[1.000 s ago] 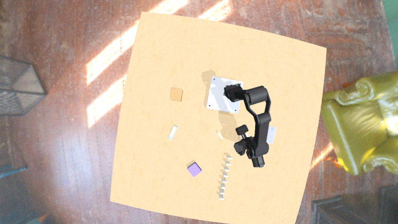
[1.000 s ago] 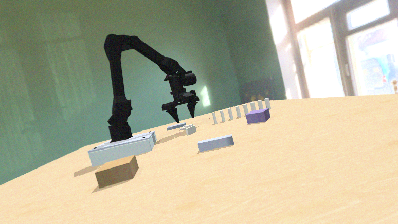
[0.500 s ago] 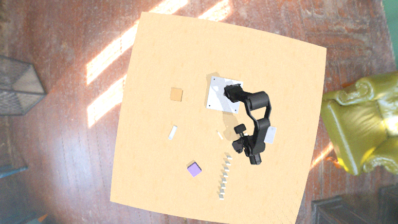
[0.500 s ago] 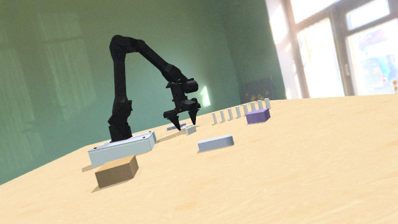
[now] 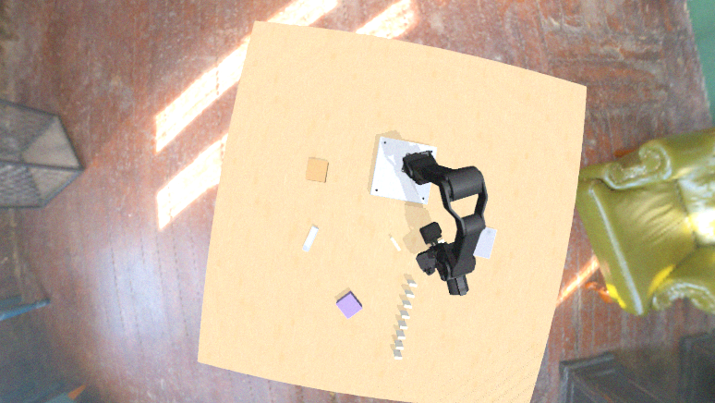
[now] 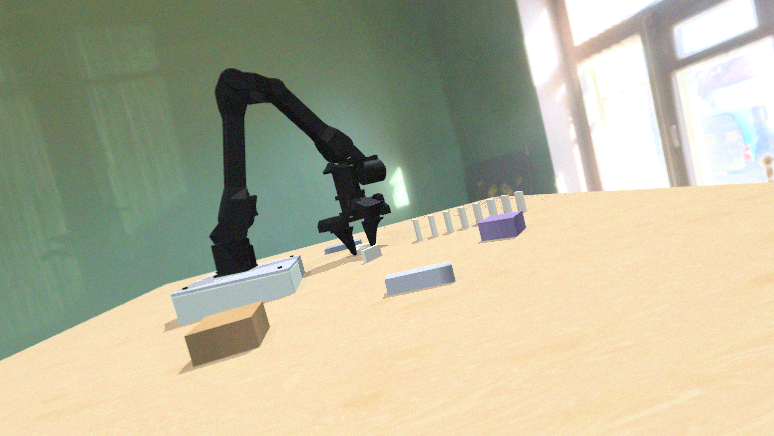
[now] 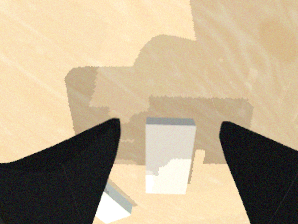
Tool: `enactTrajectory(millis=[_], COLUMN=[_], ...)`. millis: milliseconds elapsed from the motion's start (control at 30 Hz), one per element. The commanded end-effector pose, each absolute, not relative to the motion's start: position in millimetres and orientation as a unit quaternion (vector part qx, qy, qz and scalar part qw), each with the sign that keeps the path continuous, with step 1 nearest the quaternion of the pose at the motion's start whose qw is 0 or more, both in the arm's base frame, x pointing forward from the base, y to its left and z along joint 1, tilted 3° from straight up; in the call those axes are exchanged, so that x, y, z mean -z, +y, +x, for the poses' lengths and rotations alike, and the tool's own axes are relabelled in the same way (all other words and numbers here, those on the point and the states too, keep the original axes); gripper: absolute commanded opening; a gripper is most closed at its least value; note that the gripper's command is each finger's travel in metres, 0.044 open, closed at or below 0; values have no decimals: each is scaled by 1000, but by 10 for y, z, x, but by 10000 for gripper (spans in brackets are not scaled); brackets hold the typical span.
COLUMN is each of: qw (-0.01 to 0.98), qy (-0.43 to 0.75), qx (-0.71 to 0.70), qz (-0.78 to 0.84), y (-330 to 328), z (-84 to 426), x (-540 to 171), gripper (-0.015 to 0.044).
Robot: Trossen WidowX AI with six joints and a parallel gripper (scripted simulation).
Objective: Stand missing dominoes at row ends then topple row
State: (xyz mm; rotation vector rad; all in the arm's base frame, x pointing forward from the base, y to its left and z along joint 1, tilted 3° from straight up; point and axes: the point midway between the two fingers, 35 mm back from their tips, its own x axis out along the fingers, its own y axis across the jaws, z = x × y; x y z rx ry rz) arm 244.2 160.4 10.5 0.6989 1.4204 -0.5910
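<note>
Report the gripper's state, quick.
Gripper: open, holding nothing, fingers on either side of a loose domino without touching it.

Eight slim, off-white dominoes (image 5: 403,324) (image 6: 463,218) stand upright in a gently curving, evenly spaced row on the worktop. Off the row's near-base end, a pale domino (image 5: 394,242) (image 6: 371,254) rests on its long narrow edge. A white, partly shaded domino (image 7: 169,155) lies flat between the hand's parted fingers, untouched, with part of another pale domino (image 7: 116,206) showing nearby.
</note>
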Motion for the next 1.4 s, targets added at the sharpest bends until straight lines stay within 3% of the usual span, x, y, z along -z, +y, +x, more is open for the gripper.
enactTrajectory(millis=[0, 100, 433, 733, 933, 1367], qw=[663, 663, 663, 659, 654, 737], qy=[629, 629, 629, 626, 622, 673], qx=[262, 262, 262, 269, 278, 14], qz=[311, 311, 311, 318, 328, 62], y=[1608, 1608, 1606, 1499, 1503, 2228], z=[2441, 2441, 2439, 2318, 2324, 3176], x=[-99, -99, -121, -1241, -1301, -1613], gripper=[177, 107, 107, 107, 107, 107])
